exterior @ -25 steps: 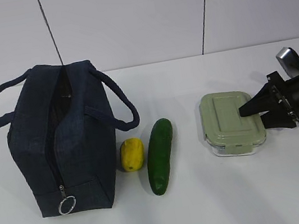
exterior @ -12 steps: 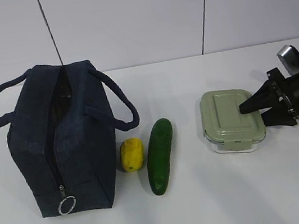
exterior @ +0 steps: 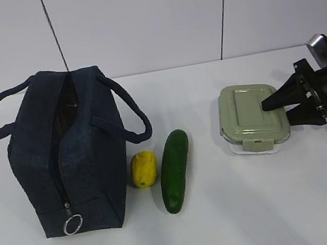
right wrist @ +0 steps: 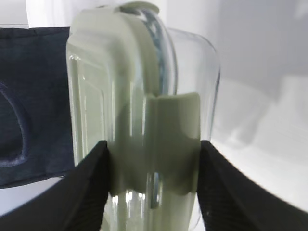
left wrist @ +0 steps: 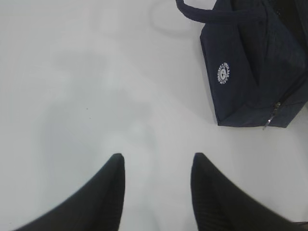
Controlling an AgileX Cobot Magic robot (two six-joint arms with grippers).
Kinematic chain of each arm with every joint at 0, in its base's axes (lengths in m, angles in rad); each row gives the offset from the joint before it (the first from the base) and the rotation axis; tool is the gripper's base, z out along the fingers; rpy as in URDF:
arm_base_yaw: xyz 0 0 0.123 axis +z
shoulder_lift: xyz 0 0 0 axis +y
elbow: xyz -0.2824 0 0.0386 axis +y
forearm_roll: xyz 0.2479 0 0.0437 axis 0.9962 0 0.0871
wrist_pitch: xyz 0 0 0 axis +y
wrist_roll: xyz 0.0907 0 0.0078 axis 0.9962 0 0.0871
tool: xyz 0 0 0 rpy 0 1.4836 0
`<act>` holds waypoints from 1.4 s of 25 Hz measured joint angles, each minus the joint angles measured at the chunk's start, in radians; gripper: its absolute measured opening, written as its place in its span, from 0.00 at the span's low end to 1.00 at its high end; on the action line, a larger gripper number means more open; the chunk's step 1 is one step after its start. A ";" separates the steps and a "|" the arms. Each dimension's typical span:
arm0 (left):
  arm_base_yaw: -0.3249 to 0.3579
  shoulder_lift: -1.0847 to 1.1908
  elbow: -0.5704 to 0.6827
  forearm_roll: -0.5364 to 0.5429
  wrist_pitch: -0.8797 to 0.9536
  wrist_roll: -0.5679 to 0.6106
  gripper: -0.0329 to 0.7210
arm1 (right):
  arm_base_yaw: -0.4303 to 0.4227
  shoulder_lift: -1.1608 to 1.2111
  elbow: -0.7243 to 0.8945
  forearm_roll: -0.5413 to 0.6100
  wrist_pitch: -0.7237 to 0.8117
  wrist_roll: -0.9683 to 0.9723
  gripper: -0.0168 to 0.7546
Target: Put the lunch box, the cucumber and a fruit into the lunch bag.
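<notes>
Right gripper [exterior: 277,111] clamped on the lunch box [exterior: 251,118] at its right short end, one black finger above the pale green lid and one below the clear base; box looks raised a little off the white bench [exterior: 258,207], shadow under it; right wrist view shows the fingers [right wrist: 86,187] pressed on either side of the box [right wrist: 144,120] over the lid's snap tab. Left gripper [left wrist: 156,166] hangs over bare bench [left wrist: 96,86], fingers apart, nothing between them; lunch bag [left wrist: 255,67] off to its upper right in the left wrist view. Lunch bag [exterior: 72,152] stands at the left of the bench, top zipper open, silver ring pull [exterior: 74,224] low on the near end; yellow fruit [exterior: 144,168] just beside the bag's right side; cucumber [exterior: 176,170] just right of the fruit, lying lengthwise; lunch box well apart from both, to the right.
</notes>
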 joint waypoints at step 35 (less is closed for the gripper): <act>0.000 0.416 -0.228 -0.185 -0.111 0.000 0.48 | 0.073 -0.126 0.000 -0.004 0.010 0.096 0.51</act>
